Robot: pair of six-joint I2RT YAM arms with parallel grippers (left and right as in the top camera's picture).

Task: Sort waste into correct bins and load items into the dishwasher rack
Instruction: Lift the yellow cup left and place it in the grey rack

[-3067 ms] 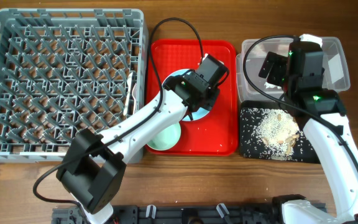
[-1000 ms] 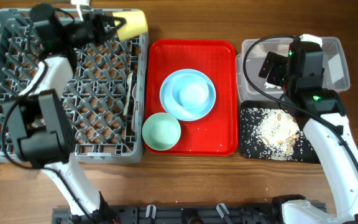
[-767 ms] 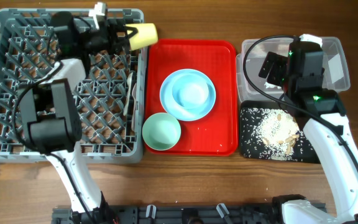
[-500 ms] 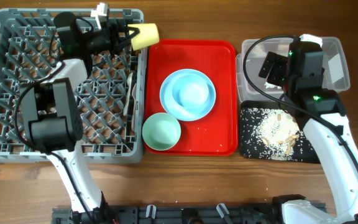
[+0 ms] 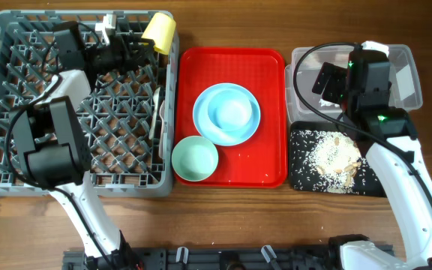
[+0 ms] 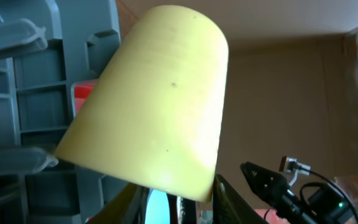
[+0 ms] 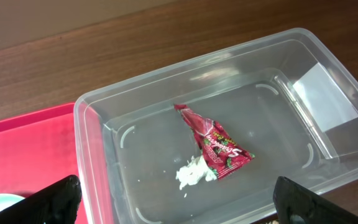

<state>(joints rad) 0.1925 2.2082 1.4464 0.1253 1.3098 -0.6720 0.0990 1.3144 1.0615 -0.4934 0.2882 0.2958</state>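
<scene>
My left gripper (image 5: 145, 45) reaches across the grey dishwasher rack (image 5: 21, 105) and is shut on the yellow cup (image 5: 160, 33), held over the rack's back right corner. In the left wrist view the cup (image 6: 160, 99) fills the frame, between my fingers (image 6: 126, 202). A pale blue plate (image 5: 208, 124) with a pale blue bowl on it and a mint bowl sit on the red tray (image 5: 268, 75). My right gripper (image 5: 327, 81) hovers open over the clear tub (image 5: 403, 82), which holds the red wrapper (image 7: 215, 143) and white tissue (image 7: 194, 174). Beige crumbs (image 5: 334, 156) lie in the black tray (image 5: 302, 176).
A white utensil (image 5: 157, 112) lies in the rack by its right wall. The rack's wall (image 6: 36, 93) is close beside the cup in the left wrist view. The right arm (image 5: 396, 172) runs along the table's right side past the black tray.
My left arm left the red tray and carried the yellow cup to the rack's back right corner. In the last half second the cup shifted left, over the rack. The right arm has not moved.
</scene>
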